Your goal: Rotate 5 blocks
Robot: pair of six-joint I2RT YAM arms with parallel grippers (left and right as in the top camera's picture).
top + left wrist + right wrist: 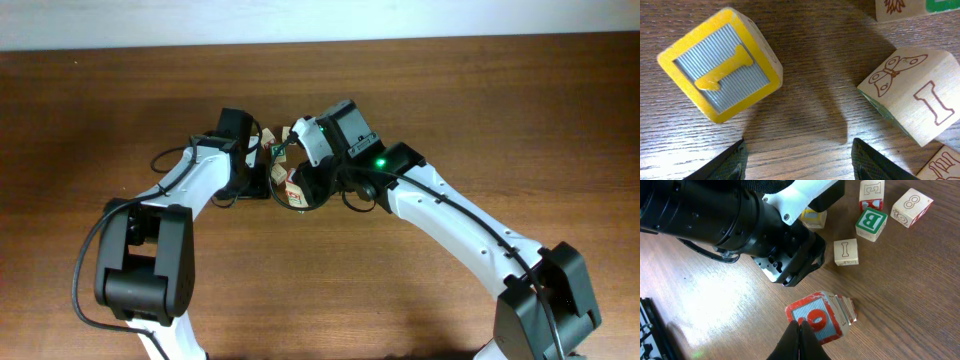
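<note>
**A:** The right gripper (pixel 800 339) has its jaws pinched fully together and holds nothing. Its tip sits at the near edge of the red-faced wooden cube with the red character (pixel 821 322), seemingly touching it, on the brown wooden table (pixel 900 305).

**B:** Looks like a nudge-turn on that block. And the left gripper (pixel 800 165)?

**A:** Fingers well apart, empty, bare wood between them. The yellow-faced cube (pixel 720 72) is ahead-left, the pale butterfly-and-I cube (pixel 912 92) ahead-right.

**B:** Then the left likely backs away next, leaving the butterfly cube where it is.
</note>
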